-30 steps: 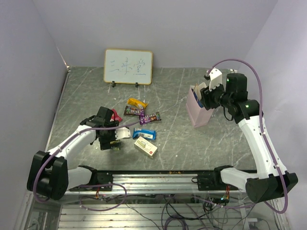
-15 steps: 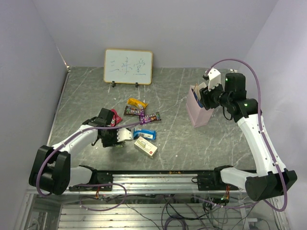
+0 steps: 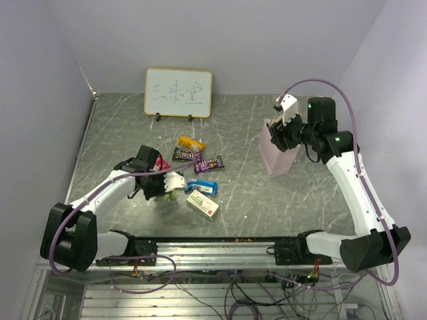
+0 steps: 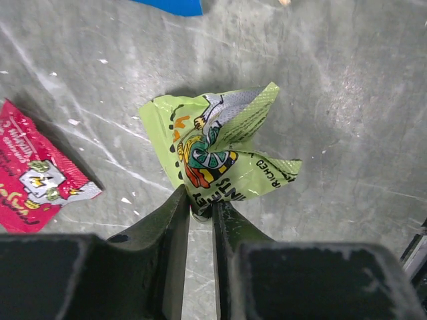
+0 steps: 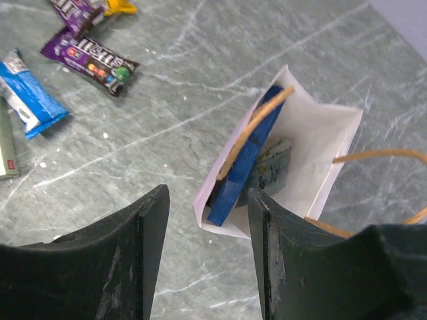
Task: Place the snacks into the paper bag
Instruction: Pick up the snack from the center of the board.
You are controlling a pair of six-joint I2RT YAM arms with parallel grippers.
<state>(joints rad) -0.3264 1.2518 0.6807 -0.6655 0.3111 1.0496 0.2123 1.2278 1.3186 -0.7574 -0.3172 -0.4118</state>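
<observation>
Our left end effector (image 4: 200, 208) pinches the green packet (image 4: 220, 150) by its edge, ready for lifting; our right end effector (image 5: 207, 200) hangs part-open above the paper bag (image 5: 313, 140).

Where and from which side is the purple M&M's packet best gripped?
Likely from straight above, jaws across its narrow width at mid-length: the purple M&M's packet lies flat on the table, long and thin, both long edges clear.
</observation>
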